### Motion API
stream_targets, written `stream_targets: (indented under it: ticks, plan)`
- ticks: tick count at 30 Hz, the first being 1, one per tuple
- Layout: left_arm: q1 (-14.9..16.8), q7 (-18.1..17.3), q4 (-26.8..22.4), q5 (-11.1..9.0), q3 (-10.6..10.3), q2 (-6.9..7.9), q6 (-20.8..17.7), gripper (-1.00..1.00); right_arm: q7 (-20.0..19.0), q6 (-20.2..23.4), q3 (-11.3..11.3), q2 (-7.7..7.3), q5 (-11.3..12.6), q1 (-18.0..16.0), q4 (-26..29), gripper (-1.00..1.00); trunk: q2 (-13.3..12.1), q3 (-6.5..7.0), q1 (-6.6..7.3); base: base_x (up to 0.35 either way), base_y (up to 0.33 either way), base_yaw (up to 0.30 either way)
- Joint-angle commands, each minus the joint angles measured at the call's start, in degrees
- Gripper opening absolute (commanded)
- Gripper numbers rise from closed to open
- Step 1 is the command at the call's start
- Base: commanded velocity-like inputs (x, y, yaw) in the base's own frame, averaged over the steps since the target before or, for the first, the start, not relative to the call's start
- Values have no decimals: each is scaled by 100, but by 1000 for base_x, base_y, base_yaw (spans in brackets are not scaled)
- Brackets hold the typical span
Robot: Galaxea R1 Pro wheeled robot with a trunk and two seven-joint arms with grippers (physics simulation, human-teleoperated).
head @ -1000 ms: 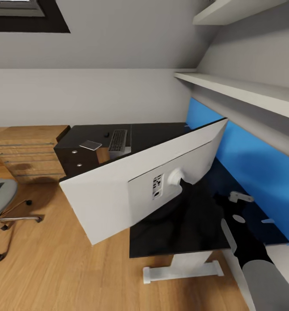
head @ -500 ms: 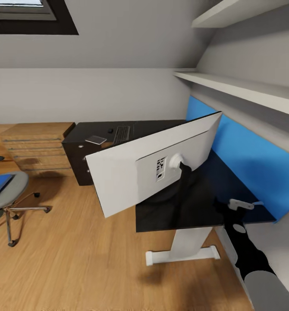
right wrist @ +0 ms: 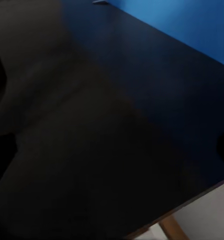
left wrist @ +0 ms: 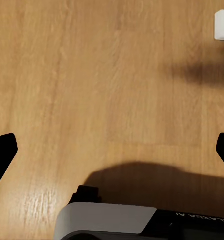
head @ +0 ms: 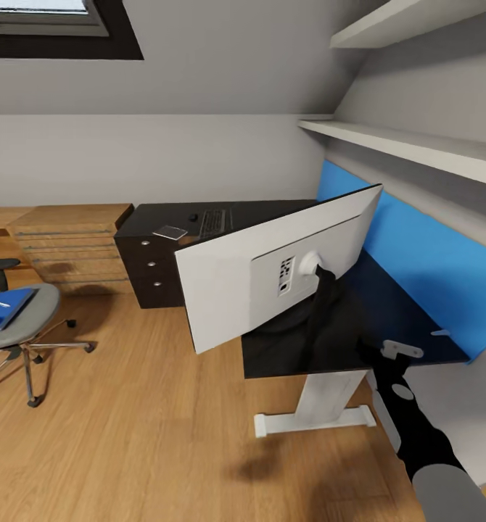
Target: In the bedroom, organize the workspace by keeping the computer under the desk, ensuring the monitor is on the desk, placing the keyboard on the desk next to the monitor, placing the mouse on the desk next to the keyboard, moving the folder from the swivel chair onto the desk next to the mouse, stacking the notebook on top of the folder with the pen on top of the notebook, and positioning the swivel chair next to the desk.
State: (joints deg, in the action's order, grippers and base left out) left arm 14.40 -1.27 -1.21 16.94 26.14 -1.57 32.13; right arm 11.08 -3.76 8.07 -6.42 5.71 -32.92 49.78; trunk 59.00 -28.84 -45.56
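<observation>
From the head camera we see the monitor (head: pixel 272 272) standing on the black table (head: pixel 417 341), its white back turned toward us and its panel tilted, just in front of the blue wall panel (head: pixel 417 254). Its dark stand (head: pixel 328 304) rises from the table top near the middle of the view. At about ten o'clock from the monitor, on the far dark section of the table (head: pixel 163 217), lie the keyboard (head: pixel 212 222), a small dark mouse (head: pixel 194 217) just beside it, and a pale flat notebook (head: pixel 170 232) near the front edge. At nine o'clock, well apart from the table, the swivel chair (head: pixel 18 326) stands on the wooden floor (head: pixel 127 435), with the blue folder (head: pixel 3 308) lying on its grey seat. A wooden drawer unit (head: pixel 72 246) sits against the wall beside the dark cabinet.

Our right arm (head: pixel 424 442) reaches up from five o'clock toward the table edge. The right end effector (right wrist: pixel 112 105) hangs over the dark table top with its fingers spread wide, and nothing lies between them. The left end effector (left wrist: pixel 112 150) points down at the bare wooden floor, its fingertips (left wrist: pixel 2 150) also wide apart and holding nothing; a white foot of the table (left wrist: pixel 223 25) shows at the edge of that view.
</observation>
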Motion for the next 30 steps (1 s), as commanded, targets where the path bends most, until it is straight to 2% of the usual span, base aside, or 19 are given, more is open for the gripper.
stream_targets:
  ticks: [1,5,9,14,20,27,30]
  plan:
    - [2,-13,1,38,50,-1,12,100,4,-31,-11,-4,58,-1,-3,100,3,-5,0,-8,17,0]
    - [2,-13,2,38,50,-1,12,100,-117,-35,-18,-7,52,35,-1,100,3,-5,0,-4,8,0]
    - [2,-13,1,38,50,-1,12,100,-491,-37,-29,-12,38,153,15,100,3,-5,0,-1,3,0]
    - [2,-13,0,38,50,-1,12,100,-1375,-37,-33,-34,29,234,36,100,3,-5,0,0,0,0]
    - [2,-13,-2,38,50,-1,12,100,-2038,-37,-28,-42,27,258,33,100,3,-5,0,0,0,0]
    - [2,-15,0,38,50,-1,19,100,-2259,-61,-29,-44,27,278,32,100,3,-5,0,0,0,0]
    - [2,-19,-1,38,50,-1,31,100,-2270,-244,-32,-34,27,285,32,100,3,-5,0,0,0,0]
